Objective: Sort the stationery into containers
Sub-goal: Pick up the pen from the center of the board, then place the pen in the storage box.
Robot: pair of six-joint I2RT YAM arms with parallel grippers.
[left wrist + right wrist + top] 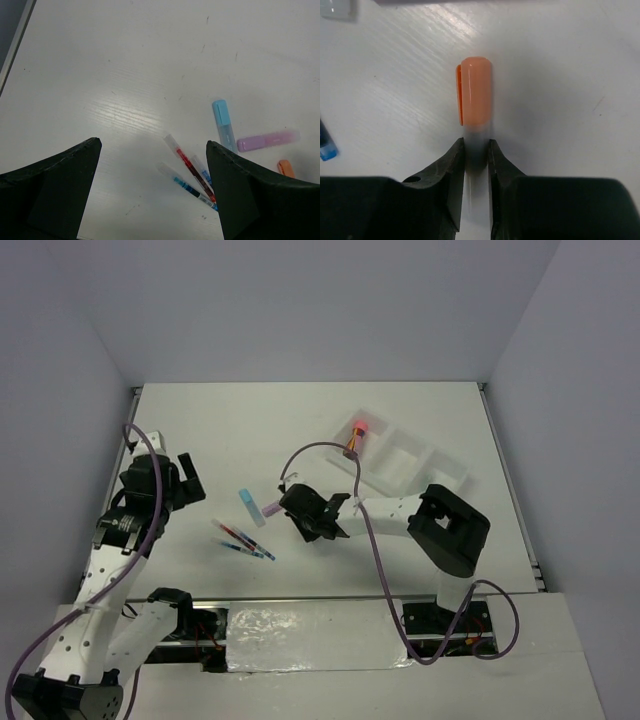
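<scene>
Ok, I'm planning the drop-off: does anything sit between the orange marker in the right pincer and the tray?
Nothing visible does. The right pincer is shut on the marker, and the table toward the tray looks bare. Only the arm's own purple cable arches over that stretch.

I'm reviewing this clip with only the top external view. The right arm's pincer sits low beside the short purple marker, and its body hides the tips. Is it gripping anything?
Observer: Yes. The right wrist camera shows the right pincer shut on a short marker with an orange cap, clamped on its pale barrel just behind the cap.
Reviewer: And the left arm, is it carrying something too?
Observer: No. In the left wrist view the left pincer is wide open and holds nothing. Only the white table and some pens lying on it show in its gap.
</scene>
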